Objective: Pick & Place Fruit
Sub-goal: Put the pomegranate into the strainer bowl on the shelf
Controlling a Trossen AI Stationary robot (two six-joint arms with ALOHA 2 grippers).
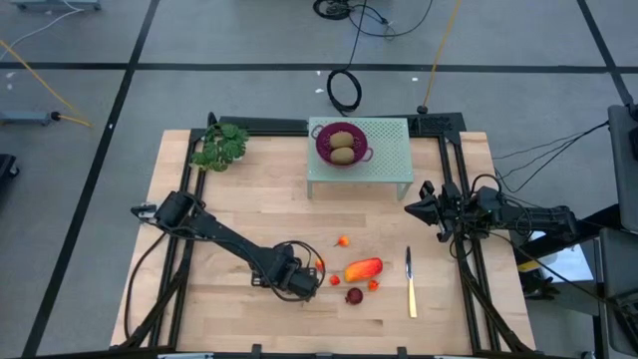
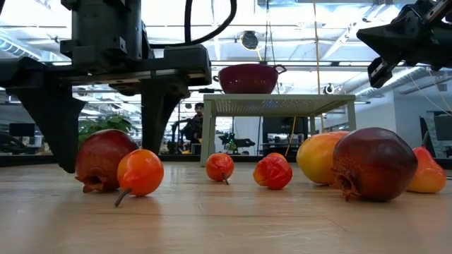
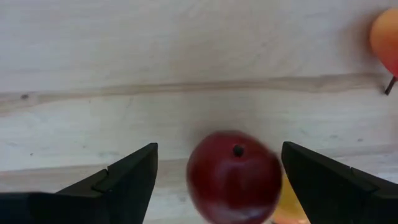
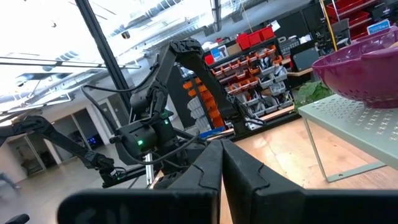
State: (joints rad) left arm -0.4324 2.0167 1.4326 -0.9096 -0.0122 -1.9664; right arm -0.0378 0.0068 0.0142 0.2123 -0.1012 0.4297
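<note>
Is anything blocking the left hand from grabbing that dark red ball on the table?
Nothing visible does. The left hand is open with one finger on each side of the dark red ball, and table and bits of other fruit show around them. A small orange-red fruit lies close beside the ball, not between.

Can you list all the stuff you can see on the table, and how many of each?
Olive-brown oval fruits: two, inside the purple bowl.
Purple bowl: one, on the pale green stand.
Dark red balls: two; one between the left end effector's fingers, one near the knife.
Long orange-red fruit: one, mid-table.
Tiny orange-red fruits: about four, scattered around it.
Leafy bunch: one, green, far left corner.
Knife: one, yellow handle.
Left end effector: open around a red ball.
Right end effector: shut, raised beside the stand.
</note>
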